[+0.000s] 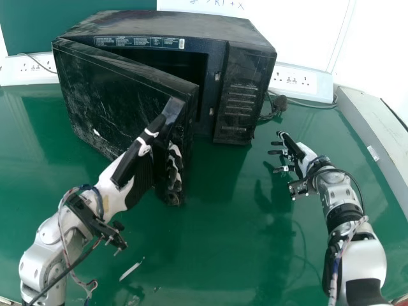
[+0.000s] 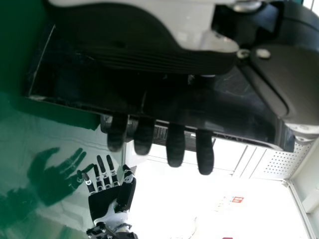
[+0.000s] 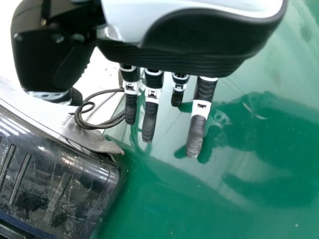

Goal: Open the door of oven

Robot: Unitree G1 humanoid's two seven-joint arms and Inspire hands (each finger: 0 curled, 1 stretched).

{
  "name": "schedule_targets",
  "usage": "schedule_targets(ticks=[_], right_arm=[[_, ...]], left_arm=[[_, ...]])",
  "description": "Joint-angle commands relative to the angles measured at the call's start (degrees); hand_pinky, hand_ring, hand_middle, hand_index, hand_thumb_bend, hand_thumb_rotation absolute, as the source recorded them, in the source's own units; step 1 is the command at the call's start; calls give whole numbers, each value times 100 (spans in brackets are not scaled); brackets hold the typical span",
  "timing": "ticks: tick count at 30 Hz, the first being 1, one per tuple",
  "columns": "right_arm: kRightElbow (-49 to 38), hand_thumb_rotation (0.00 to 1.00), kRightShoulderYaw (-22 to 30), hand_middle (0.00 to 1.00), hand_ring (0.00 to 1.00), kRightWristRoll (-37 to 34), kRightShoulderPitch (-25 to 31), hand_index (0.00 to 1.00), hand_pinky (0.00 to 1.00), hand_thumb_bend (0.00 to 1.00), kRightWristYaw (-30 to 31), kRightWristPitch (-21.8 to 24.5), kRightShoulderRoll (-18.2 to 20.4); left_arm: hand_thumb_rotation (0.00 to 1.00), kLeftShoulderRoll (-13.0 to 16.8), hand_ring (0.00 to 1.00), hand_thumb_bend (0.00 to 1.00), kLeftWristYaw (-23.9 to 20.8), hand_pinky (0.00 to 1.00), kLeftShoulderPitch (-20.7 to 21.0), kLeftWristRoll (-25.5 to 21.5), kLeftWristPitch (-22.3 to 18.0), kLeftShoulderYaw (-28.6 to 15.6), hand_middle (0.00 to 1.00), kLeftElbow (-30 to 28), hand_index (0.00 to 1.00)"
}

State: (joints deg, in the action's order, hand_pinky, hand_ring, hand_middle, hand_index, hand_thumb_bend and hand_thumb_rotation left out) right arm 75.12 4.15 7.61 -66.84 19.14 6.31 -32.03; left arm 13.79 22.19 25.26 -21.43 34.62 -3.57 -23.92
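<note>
Head view shows the oven (image 1: 172,24) sitting at the back of the green table (image 1: 223,236), and its door (image 1: 108,95) is partway open, swung out toward the robot so you can see a bit of the dark inside. The left hand (image 1: 118,194) is at the free edge of that door, well away from the hinge side, which I'd say is the smart spot since it gives the most leverage.

The fingers (image 2: 174,147) are pretty much straight, not curled into a grip, with the tips poking past the edge in the left wrist view. The thumb (image 1: 131,164) is on the outer side. So it looks more like pulling with the fingers behind the edge than clamping. Can't tell how firmly anything's touching.

The right hand (image 1: 306,156) hangs over the table just beside the control panel (image 1: 239,95) end, open and relaxed, nothing in it. Probably parked there so it's out of the door's swing.

IMO the job's well along but not finished. Next bit would be sweeping the door wider, following its arc. Main risk is those straight fingers sliding off the edge, or the pull shifting the whole oven.
</note>
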Motion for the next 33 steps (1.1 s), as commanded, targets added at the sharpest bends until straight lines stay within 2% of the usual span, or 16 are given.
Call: schedule_targets(ticks=[1,5,7,11,16,18,23,33], right_arm=[[218,59,-73,73,69,105,329,85,63,57,170,209,102],[221,56,-12,76,72,39,325,86,65,57,147,267,110],[220,55,-20,76,72,51,325,86,63,56,162,260,101],[216,53,-11,74,69,47,330,85,65,59,188,236,82],[210,61,-135,74,68,152,327,85,64,55,253,165,66],[218,62,-121,74,69,141,322,85,64,54,244,201,67],[220,55,-39,74,69,77,323,85,65,58,219,241,77],[215,56,-39,73,70,88,327,83,66,58,214,191,67]], left_arm=[[90,58,14,74,-85,11,-85,-54,-299,-267,22,-159,37],[91,118,13,75,-91,9,-165,-100,-244,-309,21,-301,38],[91,137,13,74,-91,9,-202,-135,-225,-338,21,-374,38],[90,113,11,73,-189,7,-274,-265,-147,-432,20,-515,38],[92,242,11,76,-176,6,-357,-407,-16,-550,21,-696,39],[91,288,12,77,-171,6,-373,-513,74,-628,21,-763,37],[91,494,10,79,-84,5,-331,-887,417,-821,18,-861,32],[88,780,7,80,-125,3,-265,-1422,657,-1161,15,-920,27]])
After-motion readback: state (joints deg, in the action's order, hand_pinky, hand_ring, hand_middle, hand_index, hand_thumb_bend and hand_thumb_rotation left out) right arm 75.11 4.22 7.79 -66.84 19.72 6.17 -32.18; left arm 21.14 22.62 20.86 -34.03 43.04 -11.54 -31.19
